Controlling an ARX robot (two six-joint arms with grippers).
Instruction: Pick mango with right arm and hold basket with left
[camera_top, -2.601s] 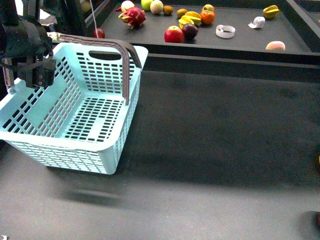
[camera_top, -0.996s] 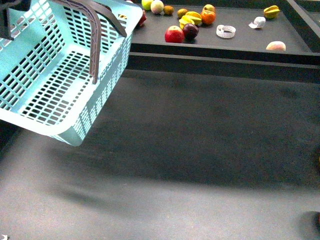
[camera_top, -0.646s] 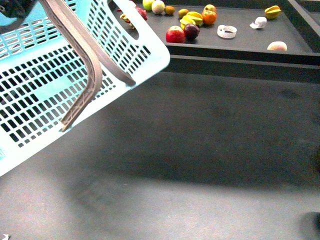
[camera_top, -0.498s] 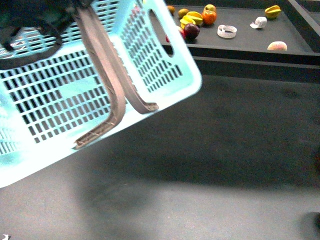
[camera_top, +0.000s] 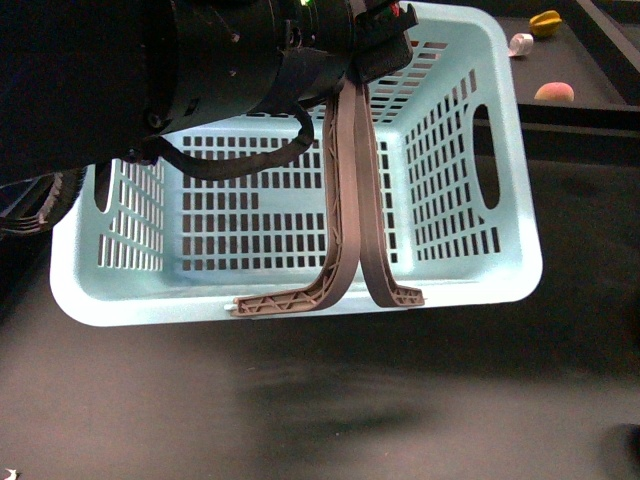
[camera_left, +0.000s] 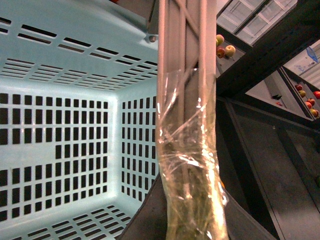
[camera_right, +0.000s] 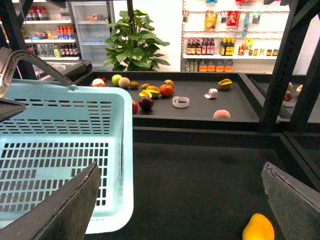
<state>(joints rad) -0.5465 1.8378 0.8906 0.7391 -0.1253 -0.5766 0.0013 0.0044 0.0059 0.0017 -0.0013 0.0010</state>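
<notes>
The turquoise basket (camera_top: 300, 305) hangs in the air, tilted so its open inside faces the front camera. My black left arm fills the upper left there. My left gripper (camera_top: 372, 45) is shut on the two grey-brown handles (camera_top: 350, 200). In the left wrist view the handles (camera_left: 187, 165), wrapped in clear film, run between the jaws of the left gripper (camera_left: 192, 220), above the basket's floor (camera_left: 60, 125). The mango (camera_right: 258, 228) lies on the dark table just inside one finger (camera_right: 295, 200) of my open, empty right gripper (camera_right: 185, 210). The basket (camera_right: 122, 150) is beside it.
A raised dark shelf (camera_right: 200, 107) behind the table holds loose fruit: a starfruit (camera_right: 150, 91), an orange (camera_right: 166, 90), a peach (camera_right: 221, 114) and a white tape ring (camera_right: 180, 102). The front view shows the peach (camera_top: 553, 92) past the basket.
The basket has been lifted off the table and swung up and to the right, now hanging in front of the camera. My left arm moved further into view at the upper left.
</notes>
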